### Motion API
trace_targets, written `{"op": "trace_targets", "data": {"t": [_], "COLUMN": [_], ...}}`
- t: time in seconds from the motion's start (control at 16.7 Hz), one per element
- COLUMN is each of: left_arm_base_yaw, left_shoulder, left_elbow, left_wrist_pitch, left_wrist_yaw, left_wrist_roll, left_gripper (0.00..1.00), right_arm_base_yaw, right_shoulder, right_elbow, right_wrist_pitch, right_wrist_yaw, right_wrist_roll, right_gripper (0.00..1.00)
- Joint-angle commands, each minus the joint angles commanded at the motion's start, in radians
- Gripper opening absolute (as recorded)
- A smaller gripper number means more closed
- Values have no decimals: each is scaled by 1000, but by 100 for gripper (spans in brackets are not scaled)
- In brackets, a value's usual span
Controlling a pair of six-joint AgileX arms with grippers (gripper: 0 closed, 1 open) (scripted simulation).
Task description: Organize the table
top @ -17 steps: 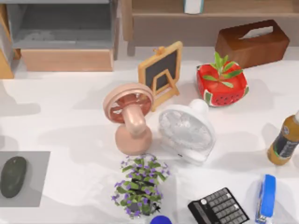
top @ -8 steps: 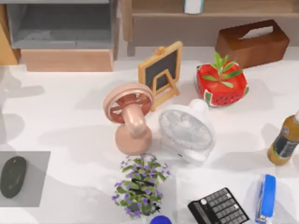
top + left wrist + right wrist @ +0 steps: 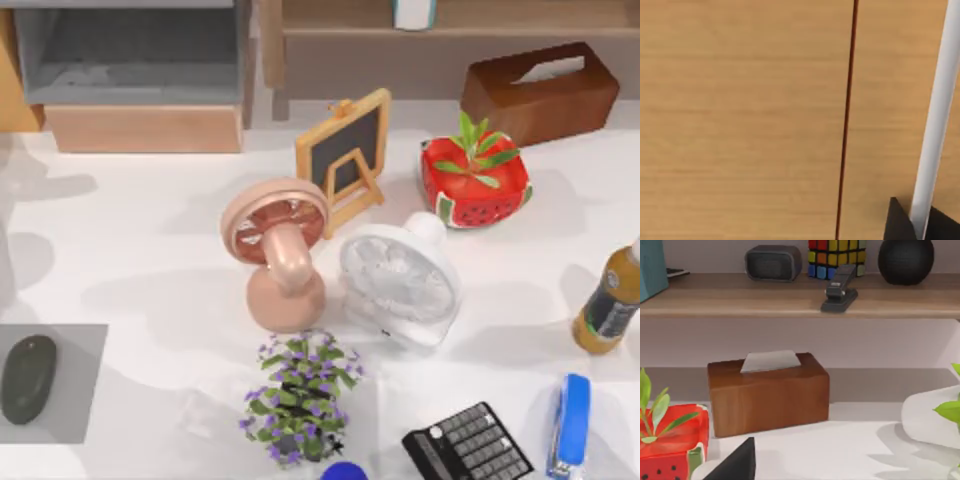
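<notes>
The white table carries a pink fan and a white fan side by side at its middle. Behind them stand a small chalkboard, a watermelon-pattern plant pot and a brown tissue box. A purple flower plant, a black calculator and a blue stapler sit along the front. In the left wrist view, a dark part of my left gripper is close to a wooden panel. A dark part of my right gripper faces the tissue box.
A dark mouse lies on a grey pad at the front left. A bottle stands at the right edge. The wooden shelf unit runs along the back; its board holds a black stapler and a colour cube.
The shadows at the table's left edge have shifted toward the back. Nothing on the table has moved.
</notes>
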Motion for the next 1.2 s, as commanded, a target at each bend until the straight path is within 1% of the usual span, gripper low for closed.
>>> {"op": "trace_targets", "data": {"t": [0.72, 0.78, 1.2], "left_arm_base_yaw": [0, 0, 0], "left_shoulder": [0, 0, 0], "left_elbow": [0, 0, 0], "left_wrist_pitch": [0, 0, 0], "left_wrist_yaw": [0, 0, 0], "left_wrist_roll": [0, 0, 0], "left_gripper": [98, 100, 100], "right_arm_base_yaw": [0, 0, 0], "right_shoulder": [0, 0, 0], "right_elbow": [0, 0, 0], "right_wrist_pitch": [0, 0, 0], "right_wrist_yaw": [0, 0, 0], "right_wrist_roll": [0, 0, 0], "right_gripper": [100, 100, 100]}}
